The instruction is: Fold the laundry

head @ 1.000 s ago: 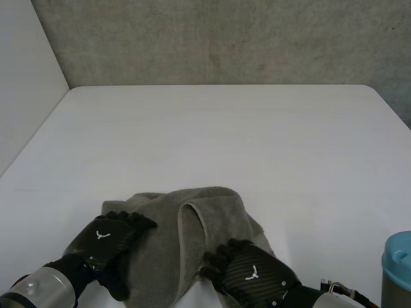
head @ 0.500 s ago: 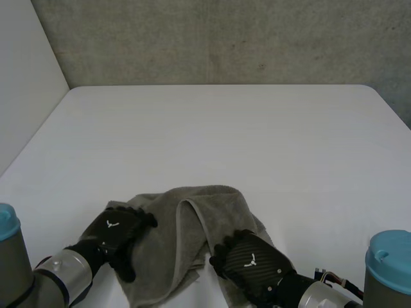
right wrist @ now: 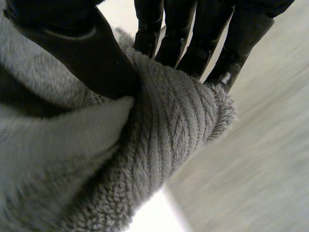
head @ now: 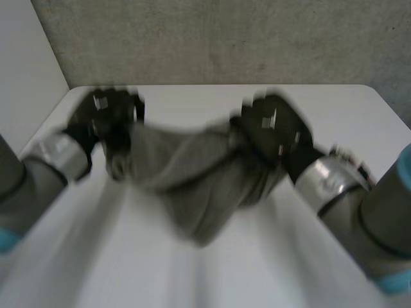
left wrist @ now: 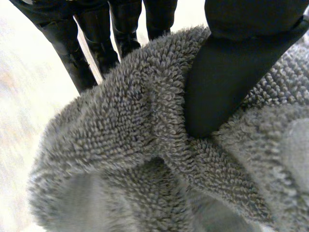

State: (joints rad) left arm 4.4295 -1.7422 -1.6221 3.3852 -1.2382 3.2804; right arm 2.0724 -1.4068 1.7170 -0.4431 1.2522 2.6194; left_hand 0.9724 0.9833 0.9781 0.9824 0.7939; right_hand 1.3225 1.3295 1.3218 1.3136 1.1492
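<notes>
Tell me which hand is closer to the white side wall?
Left. The left hand is close to the white side wall; the right hand holds the grey fluffy towel's other end.

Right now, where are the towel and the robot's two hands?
towel (head: pixel 192 186): head view, on its sagging middle.
left hand (head: pixel 104 110): head view, on the back of the hand.
right hand (head: pixel 275 125): head view, on the back of the hand.
</notes>
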